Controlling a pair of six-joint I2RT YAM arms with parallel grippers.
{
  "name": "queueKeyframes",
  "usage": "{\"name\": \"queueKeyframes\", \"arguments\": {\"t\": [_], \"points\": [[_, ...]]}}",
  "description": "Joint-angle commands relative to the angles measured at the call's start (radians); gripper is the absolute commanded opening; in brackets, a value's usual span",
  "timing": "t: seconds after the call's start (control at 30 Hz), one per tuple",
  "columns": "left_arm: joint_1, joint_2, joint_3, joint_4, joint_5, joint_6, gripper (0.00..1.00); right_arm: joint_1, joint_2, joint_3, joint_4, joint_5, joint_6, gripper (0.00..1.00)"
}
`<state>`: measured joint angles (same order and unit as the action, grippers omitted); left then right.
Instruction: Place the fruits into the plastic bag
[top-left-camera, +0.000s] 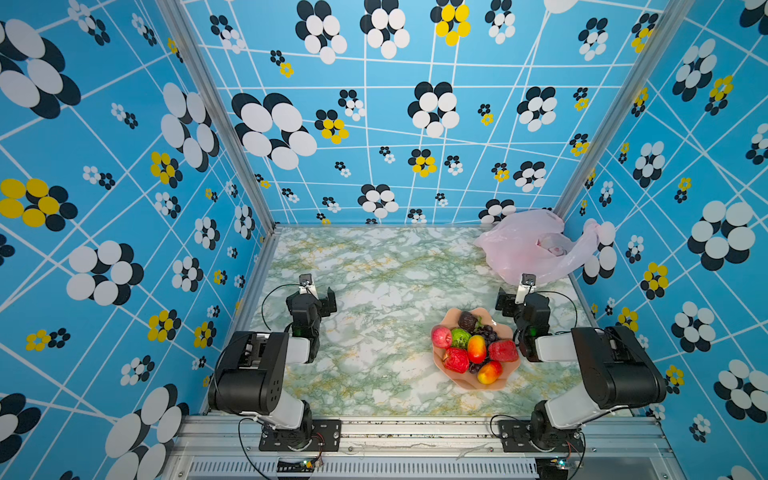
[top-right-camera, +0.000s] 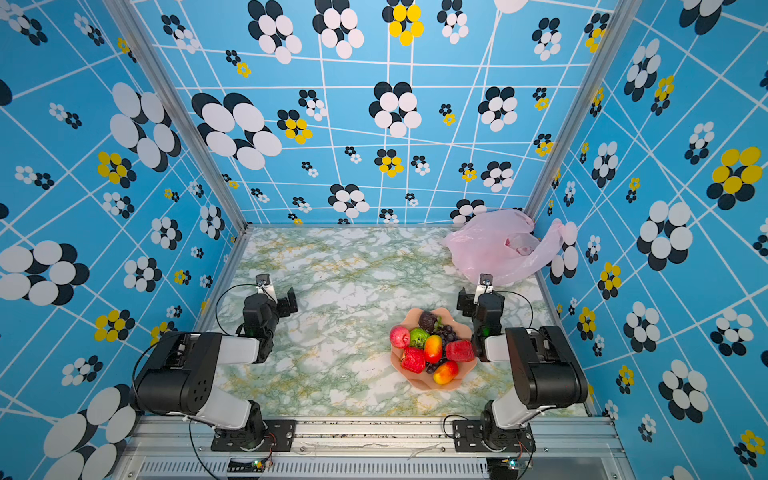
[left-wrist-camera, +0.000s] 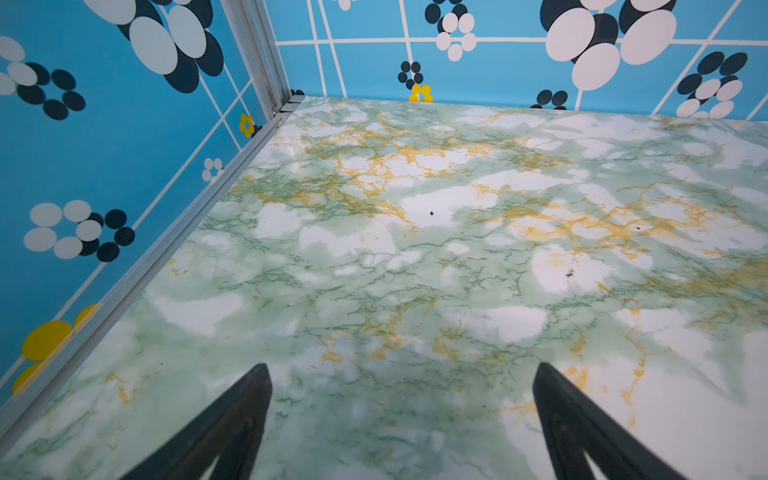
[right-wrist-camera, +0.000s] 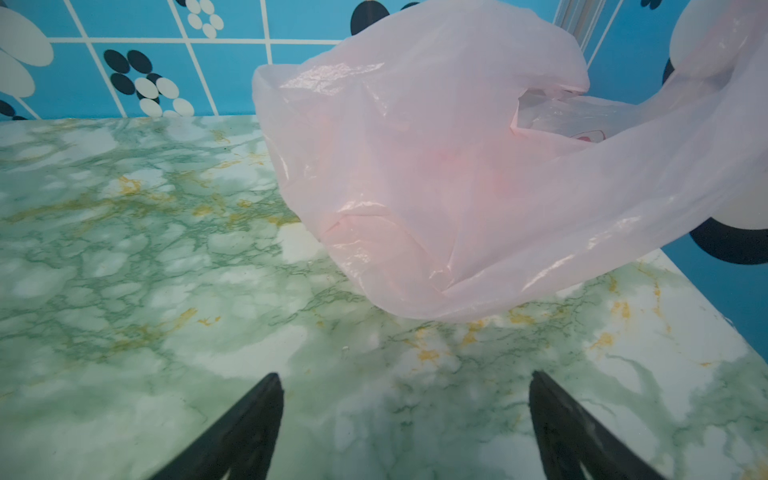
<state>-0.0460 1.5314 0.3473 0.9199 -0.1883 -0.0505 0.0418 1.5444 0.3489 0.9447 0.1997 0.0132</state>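
Observation:
The fruits (top-left-camera: 476, 348) (top-right-camera: 432, 349) lie heaped in a peach-pink scalloped bowl (top-left-camera: 469, 384) at the right front of the table: strawberries (top-left-camera: 456, 360), a pink-red apple (top-left-camera: 441, 336), a green fruit (top-left-camera: 460, 337), mangoes (top-left-camera: 489, 372), dark grapes (top-left-camera: 487, 334) and a dark brown piece (top-left-camera: 468, 321). The pale pink plastic bag (top-left-camera: 528, 245) (top-right-camera: 494, 245) (right-wrist-camera: 436, 166) lies crumpled in the far right corner. My right gripper (top-left-camera: 521, 299) (top-right-camera: 482, 297) (right-wrist-camera: 406, 375) hovers open between bowl and bag, holding nothing. Over bare table at the left, my left gripper (top-left-camera: 316, 297) (top-right-camera: 276, 297) (left-wrist-camera: 401, 368) is open and holds nothing.
The green-and-white marble table (top-left-camera: 374, 270) is boxed in by blue flowered walls (top-left-camera: 374, 124) on three sides, with aluminium rails (left-wrist-camera: 166, 249) along the edges. One bag handle (top-left-camera: 594, 237) drapes against the right wall. Both arm bases sit on the front rail (top-left-camera: 415, 432).

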Motion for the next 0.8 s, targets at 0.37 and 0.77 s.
{"name": "queueKeyframes", "arguments": {"t": [0.37, 0.77], "points": [[-0.034, -0.436, 0.247, -0.793, -0.125, -0.2, 0.99, -0.006, -0.425, 0.222, -0.676, 0.111, 0.214, 0.98], [-0.128, -0.624, 0.454, -1.316, 0.415, -0.506, 0.99, -0.017, -0.514, 0.652, -1.717, -0.065, 0.552, 0.99]]}}
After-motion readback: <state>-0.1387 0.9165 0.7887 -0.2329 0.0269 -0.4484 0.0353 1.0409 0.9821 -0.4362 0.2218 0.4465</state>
